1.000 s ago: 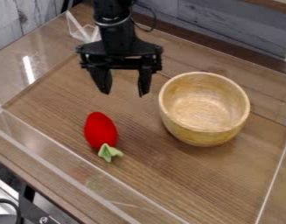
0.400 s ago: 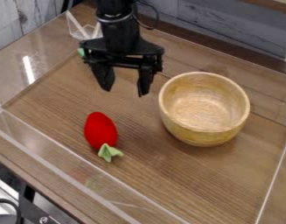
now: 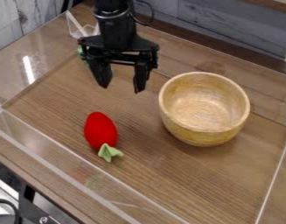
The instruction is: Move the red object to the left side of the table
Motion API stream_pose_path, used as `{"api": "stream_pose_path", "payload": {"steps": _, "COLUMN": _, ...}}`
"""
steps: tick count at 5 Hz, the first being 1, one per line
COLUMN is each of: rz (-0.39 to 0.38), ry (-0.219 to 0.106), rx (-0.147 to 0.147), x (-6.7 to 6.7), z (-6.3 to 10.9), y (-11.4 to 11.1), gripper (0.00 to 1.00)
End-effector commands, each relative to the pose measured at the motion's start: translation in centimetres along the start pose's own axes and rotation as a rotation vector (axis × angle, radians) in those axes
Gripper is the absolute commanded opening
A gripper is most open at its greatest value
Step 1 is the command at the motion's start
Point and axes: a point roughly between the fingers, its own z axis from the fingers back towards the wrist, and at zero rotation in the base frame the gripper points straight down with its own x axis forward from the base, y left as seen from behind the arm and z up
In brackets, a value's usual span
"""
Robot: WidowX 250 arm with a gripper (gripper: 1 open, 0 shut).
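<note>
Arm (image 3: pixel 111 12) is cut by the top frame edge, nothing visible above the wrist. Surface (image 3: pixel 215 171) runs out of frame at the left and right edges; its near left corner is lost behind the acrylic wall (image 3: pixel 45 162) glare. Dark gear (image 3: pixel 7 210) below that corner is cropped, can't identify it. Green bit (image 3: pixel 73 7) behind the arm is too small to read. Background past the far edge is blurred.
</note>
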Motion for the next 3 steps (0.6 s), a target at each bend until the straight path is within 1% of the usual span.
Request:
{"api": "stream_pose_path", "payload": {"steps": 1, "rz": 0.057, "ry": -0.043, "rx": 0.008, "x": 1.1, "z": 0.7, "y": 0.8, "gripper": 1.0}}
{"api": "stream_pose_path", "payload": {"steps": 2, "rz": 0.104, "ry": -0.042, "rx": 0.01, "x": 1.6, "z": 0.5, "y": 1.7, "gripper": 1.0}}
{"api": "stream_pose_path", "payload": {"steps": 3, "rz": 0.117, "ry": -0.041, "rx": 0.01, "x": 1.6, "z": 0.8, "y": 2.3, "gripper": 1.0}}
